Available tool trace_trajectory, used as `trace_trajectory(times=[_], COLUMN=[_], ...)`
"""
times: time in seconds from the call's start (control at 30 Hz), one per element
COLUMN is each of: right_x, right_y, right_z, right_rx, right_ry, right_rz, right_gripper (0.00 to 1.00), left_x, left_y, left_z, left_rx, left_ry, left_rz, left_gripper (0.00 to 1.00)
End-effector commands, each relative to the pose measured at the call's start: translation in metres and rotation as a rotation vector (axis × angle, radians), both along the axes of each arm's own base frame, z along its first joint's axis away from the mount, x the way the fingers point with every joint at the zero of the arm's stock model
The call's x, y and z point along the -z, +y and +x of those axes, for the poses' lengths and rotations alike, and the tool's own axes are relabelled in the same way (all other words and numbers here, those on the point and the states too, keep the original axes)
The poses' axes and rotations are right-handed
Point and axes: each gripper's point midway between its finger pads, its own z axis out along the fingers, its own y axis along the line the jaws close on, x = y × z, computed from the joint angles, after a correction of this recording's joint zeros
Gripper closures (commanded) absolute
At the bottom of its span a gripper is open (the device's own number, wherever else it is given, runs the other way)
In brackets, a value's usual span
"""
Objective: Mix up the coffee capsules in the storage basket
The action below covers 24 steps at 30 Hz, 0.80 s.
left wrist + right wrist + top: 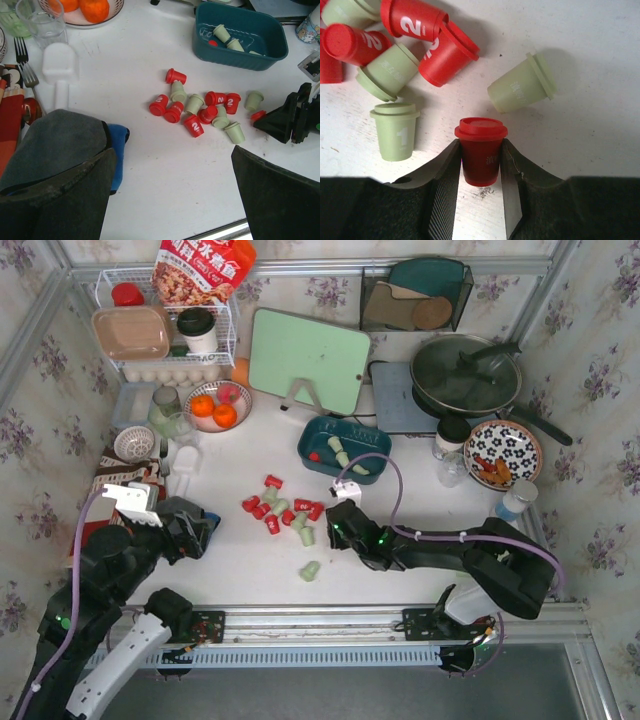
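Red capsule (481, 156): on tabletop (150, 170), gripped between right jaws
Left jaws: spread wide, empty
Basket (235, 52): a few capsules inside (221, 33), mostly green
Loose capsules (200, 107): about a dozen still on tabletop; task looks early

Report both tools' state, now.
Left tool: open, holding nothing.
Right tool: closed on a red coffee capsule.

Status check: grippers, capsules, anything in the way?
Left gripper open, empty. Right gripper shut on red capsule on table. Basket holds few; most capsules loose outside. Green capsule close by, not blocking.
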Motion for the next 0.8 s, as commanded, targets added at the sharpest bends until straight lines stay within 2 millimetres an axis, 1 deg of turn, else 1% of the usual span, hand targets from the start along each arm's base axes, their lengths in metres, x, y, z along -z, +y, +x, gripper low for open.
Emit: trace_trajectory(times=[0.0,0.17,0.27,0.33,0.43,0.47,0.5,0.53,0.57,0.63,0.67,0.77], right_x=[-0.016,-0.043,-0.067,-0.080,-0.100,-0.102,-0.106,-0.110,-0.115,-0.118,-0.118,-0.106], right_y=[0.001,0.003,0.004,0.002,-0.001,-0.007,-0.008,-0.014,-0.017,-0.025,-0.028,-0.037], right_z=[0.007,0.024,0.042,0.057,0.087,0.099,0.110,0.122,0.132,0.149,0.157,0.174], right_rx=[0.042,0.086,0.117,0.136,0.166,0.184,0.187,0.206,0.219,0.241,0.248,0.265], right_ry=[-0.036,-0.115,-0.195,-0.250,-0.303,-0.303,-0.304,-0.308,-0.317,-0.333,-0.342,-0.325], right_rz=[0.032,0.043,0.023,0.000,0.003,0.002,0.020,0.032,0.048,0.068,0.079,0.083], right_gripper=[0.70,0.76,0.81,0.82,0.82,0.82,0.82,0.82,0.82,0.81,0.81,0.78], left_x=[-0.009,-0.009,-0.008,-0.007,-0.006,-0.006,-0.005,-0.005,-0.004,-0.003,-0.003,-0.002], left_y=[-0.008,-0.010,-0.009,-0.010,-0.010,-0.011,-0.011,-0.011,-0.012,-0.012,-0.012,-0.012], left_z=[0.002,0.003,0.005,0.005,0.005,0.006,0.006,0.006,0.006,0.007,0.007,0.008], left_rx=[0.039,0.040,0.037,0.039,0.039,0.041,0.043,0.042,0.043,0.041,0.041,0.038], left_ry=[-0.032,-0.025,-0.020,-0.017,-0.012,-0.008,-0.005,-0.003,0.001,0.006,0.010,0.012], left_rz=[-0.031,-0.036,-0.035,-0.036,-0.037,-0.036,-0.035,-0.034,-0.033,-0.031,-0.031,-0.029], left_gripper=[0.01,0.01,0.01,0.01,0.01,0.01,0.01,0.01,0.01,0.01,0.01,0.01])
